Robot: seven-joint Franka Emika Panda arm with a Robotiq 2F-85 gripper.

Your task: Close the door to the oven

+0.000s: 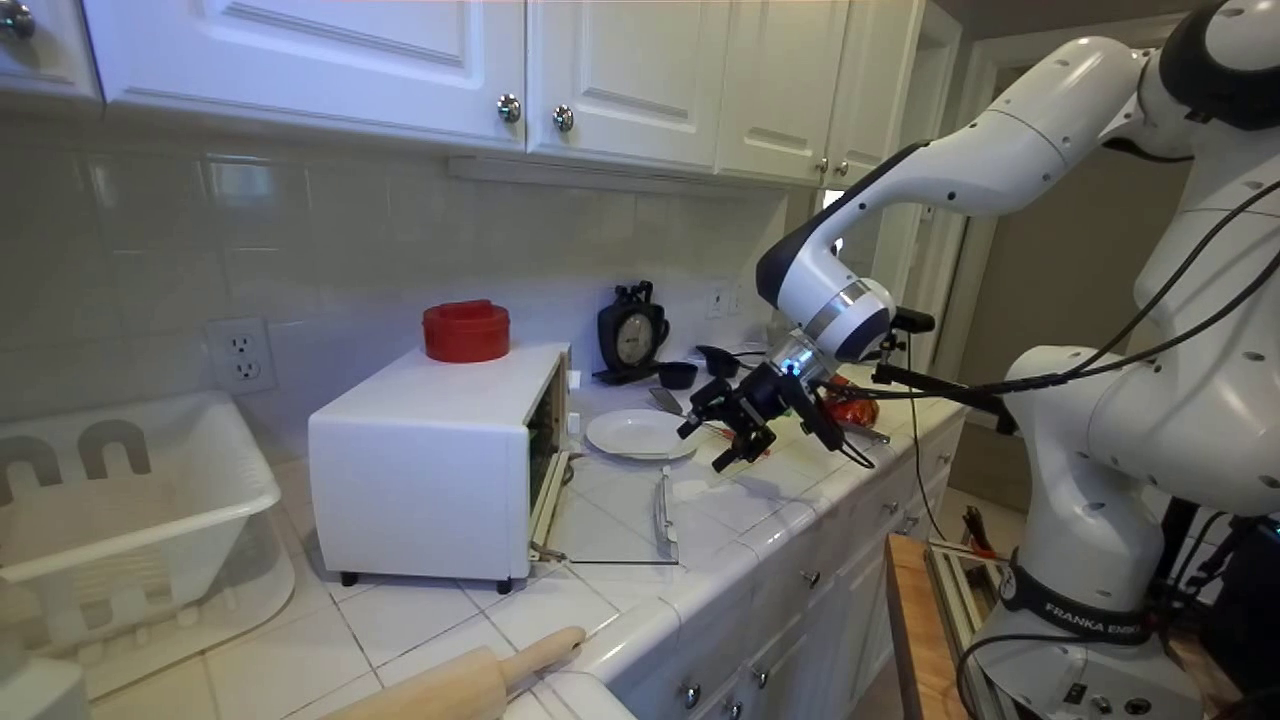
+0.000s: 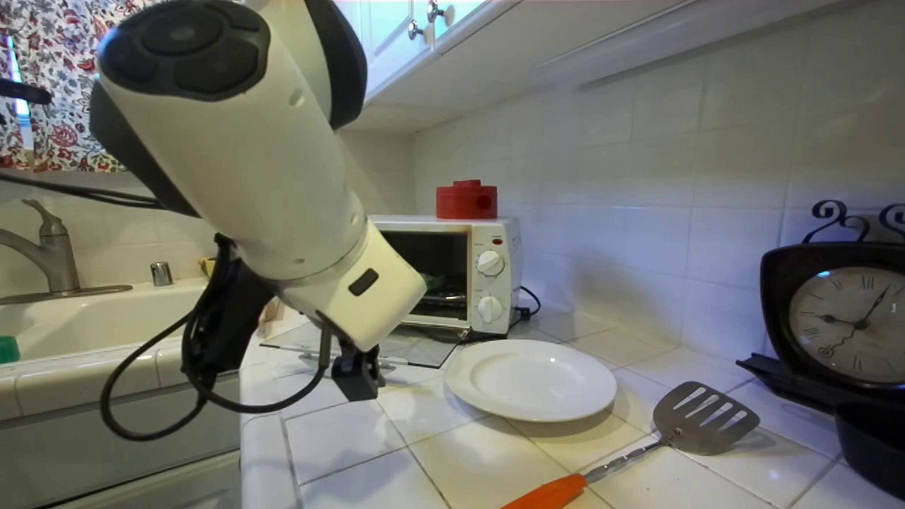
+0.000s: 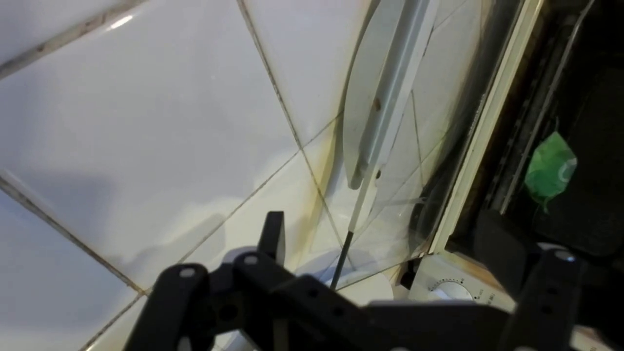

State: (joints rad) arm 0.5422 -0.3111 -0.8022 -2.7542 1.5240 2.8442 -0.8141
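The oven (image 1: 420,490) is a white box on the tiled counter, its front opening facing the arm; its dark inside and knobs show in an exterior view (image 2: 490,307). Its door (image 1: 610,520) is a clear glass panel, folded down and lying about level just above the counter; the glass also shows in the wrist view (image 3: 399,195). A pale handle (image 1: 663,510) runs along its outer edge, also in the wrist view (image 3: 378,102). My gripper (image 1: 703,447) is open and empty, above the counter beyond the handle, apart from the door. Its fingers are wide apart in the wrist view (image 3: 387,239).
A red container (image 1: 466,332) sits on the oven. A white plate (image 2: 530,382) lies beside the door, with an orange-handled spatula (image 2: 696,417) and a black clock (image 2: 834,318) behind. A dish rack (image 1: 130,510) and rolling pin (image 1: 470,680) are at the oven's far side.
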